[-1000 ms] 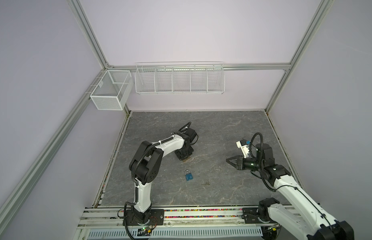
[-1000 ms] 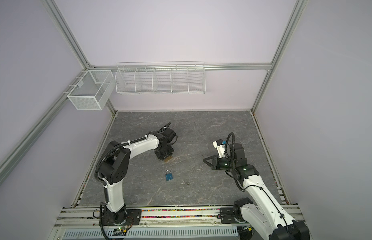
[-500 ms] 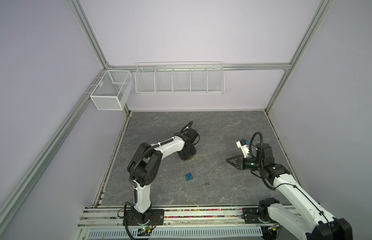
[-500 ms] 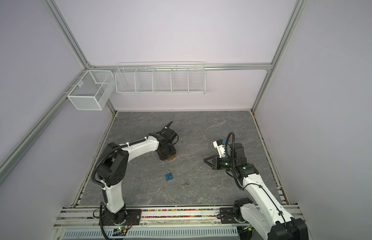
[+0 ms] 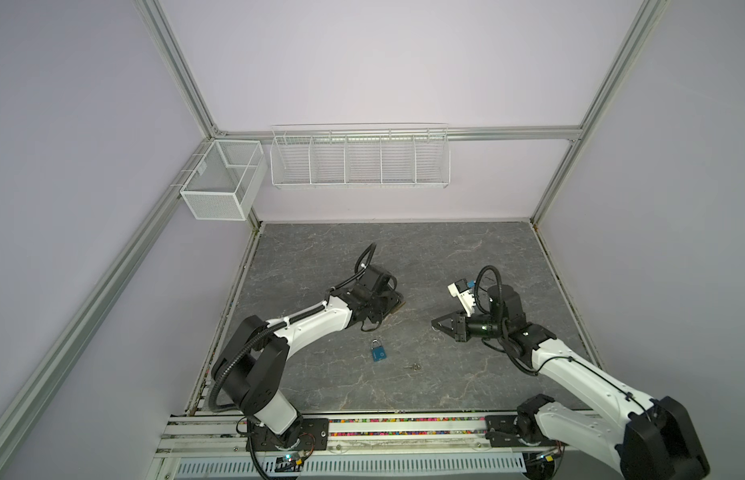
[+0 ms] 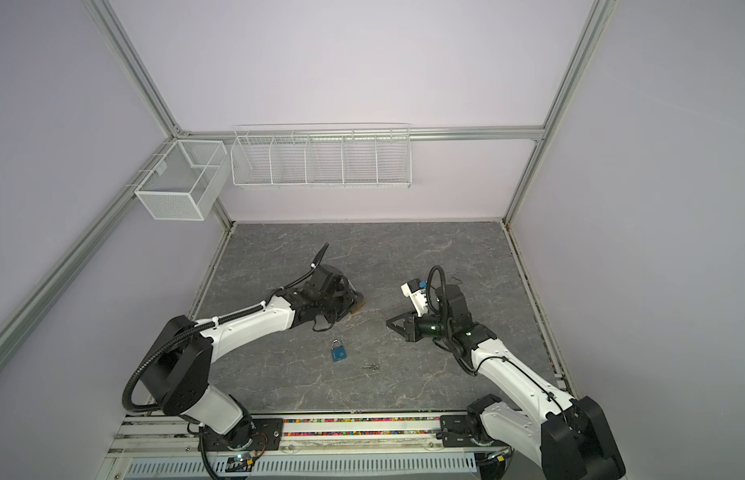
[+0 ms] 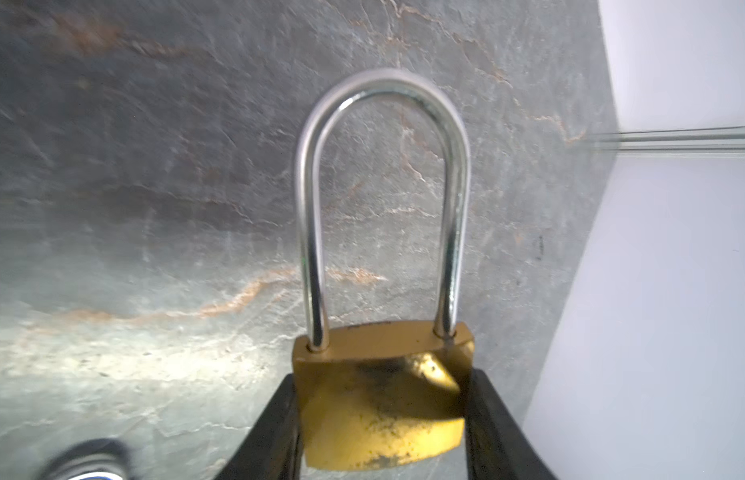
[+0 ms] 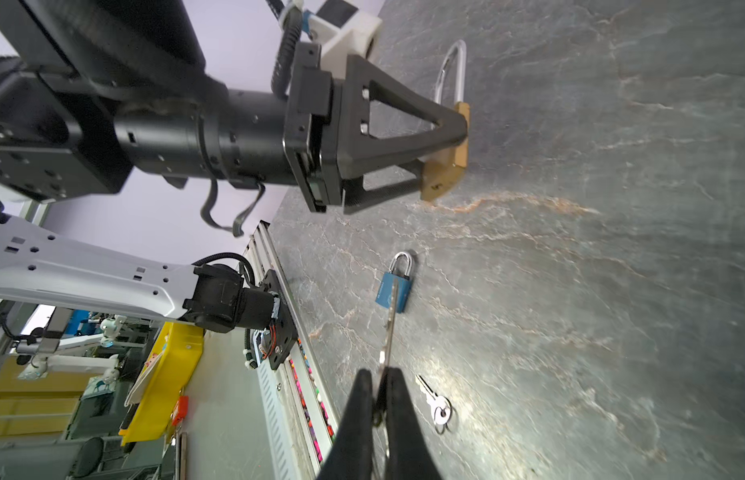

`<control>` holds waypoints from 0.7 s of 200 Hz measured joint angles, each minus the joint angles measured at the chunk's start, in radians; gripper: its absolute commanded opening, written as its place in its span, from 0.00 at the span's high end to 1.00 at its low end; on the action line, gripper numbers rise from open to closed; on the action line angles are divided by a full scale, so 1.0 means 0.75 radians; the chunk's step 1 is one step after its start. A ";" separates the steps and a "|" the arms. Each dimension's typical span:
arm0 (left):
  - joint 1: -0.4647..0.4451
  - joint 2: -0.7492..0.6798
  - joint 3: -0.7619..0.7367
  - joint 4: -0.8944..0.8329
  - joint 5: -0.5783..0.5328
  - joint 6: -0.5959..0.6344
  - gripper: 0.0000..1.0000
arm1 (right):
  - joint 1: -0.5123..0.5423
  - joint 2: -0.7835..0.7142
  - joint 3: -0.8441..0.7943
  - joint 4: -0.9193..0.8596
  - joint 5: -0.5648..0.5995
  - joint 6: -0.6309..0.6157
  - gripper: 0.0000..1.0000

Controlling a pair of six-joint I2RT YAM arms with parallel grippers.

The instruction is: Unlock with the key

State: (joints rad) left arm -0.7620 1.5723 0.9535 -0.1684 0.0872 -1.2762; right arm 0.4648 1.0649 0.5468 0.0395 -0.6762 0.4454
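Currently the brass padlock (image 7: 379, 415) sits clamped in the left gripper (image 7: 383, 376).

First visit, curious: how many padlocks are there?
2. The brass padlock sits between the fingers of the left gripper; the blue padlock lies free on the table. None seem hidden.

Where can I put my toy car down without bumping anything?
Bare table along the back wall, and the front strip by the rail. Crowded in the middle: blue padlock, loose key, brass padlock in the left fingers, right fingers with a key.
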 measured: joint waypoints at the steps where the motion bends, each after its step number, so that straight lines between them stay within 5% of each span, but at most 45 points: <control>1: -0.002 -0.003 -0.005 0.007 0.001 -0.004 1.00 | 0.002 0.001 0.000 0.006 0.002 -0.001 0.94; 79: -0.059 -0.193 -0.230 0.376 -0.045 -0.190 1.00 | 0.085 0.238 0.075 0.101 0.062 -0.006 0.94; 140: -0.059 -0.194 -0.255 0.452 -0.050 -0.225 1.00 | 0.152 0.345 0.114 0.155 0.115 0.005 0.94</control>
State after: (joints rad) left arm -0.8062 1.4269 0.7624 0.1707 0.0498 -1.4448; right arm 0.5789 1.3235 0.6323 0.1558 -0.5896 0.4488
